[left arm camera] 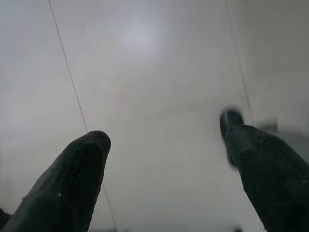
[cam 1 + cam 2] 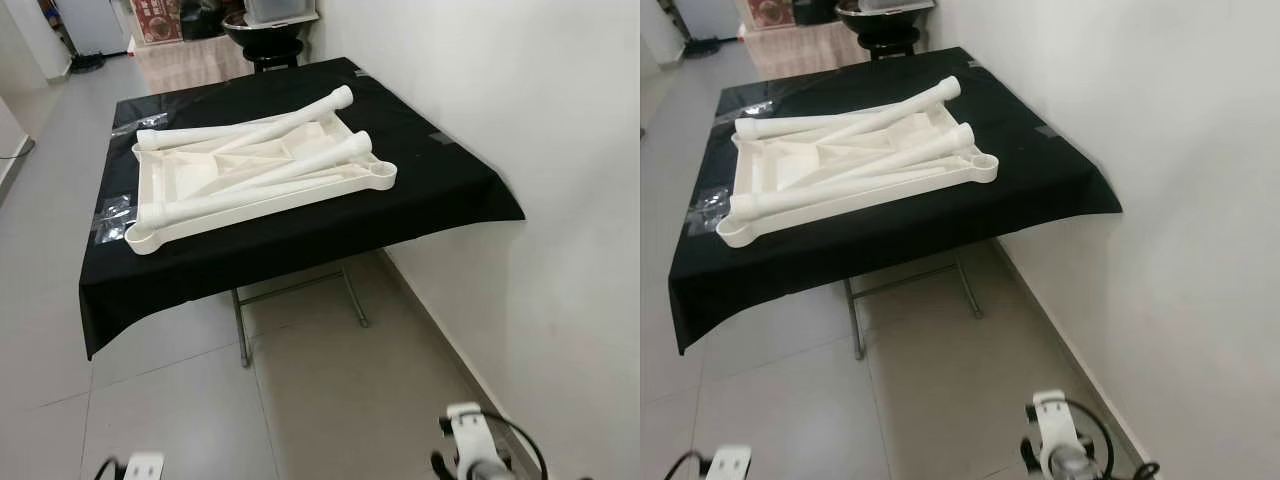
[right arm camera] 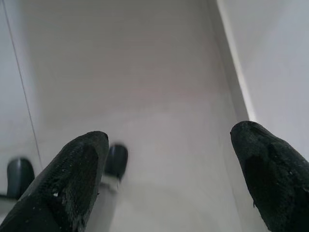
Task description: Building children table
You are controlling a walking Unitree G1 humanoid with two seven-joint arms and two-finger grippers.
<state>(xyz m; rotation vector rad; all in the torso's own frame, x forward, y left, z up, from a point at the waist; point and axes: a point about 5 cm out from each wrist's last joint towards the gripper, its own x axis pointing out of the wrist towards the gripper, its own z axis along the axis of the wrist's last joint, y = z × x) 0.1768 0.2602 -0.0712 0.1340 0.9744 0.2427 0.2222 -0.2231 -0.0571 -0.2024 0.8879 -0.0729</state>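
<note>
A white plastic children's tabletop (image 2: 160, 180) lies upside down on a black-draped table (image 2: 300, 235) ahead. Several white tube legs (image 2: 270, 130) lie loose across it, crossing one another. One corner socket (image 2: 382, 172) faces the wall side. Both arms hang low, far short of the table. My left gripper (image 1: 169, 159) is open above bare floor tiles, with nothing between its fingers (image 1: 72, 179). My right gripper (image 3: 169, 159) is open too, over the floor beside the wall's skirting.
A white wall (image 2: 520, 150) runs along the right, close to the table's edge. The folding table's metal legs (image 2: 243, 330) stand on pale tiles. Crinkled clear plastic (image 2: 112, 215) lies at the cloth's left side. A black round stool (image 2: 262, 35) stands beyond the table.
</note>
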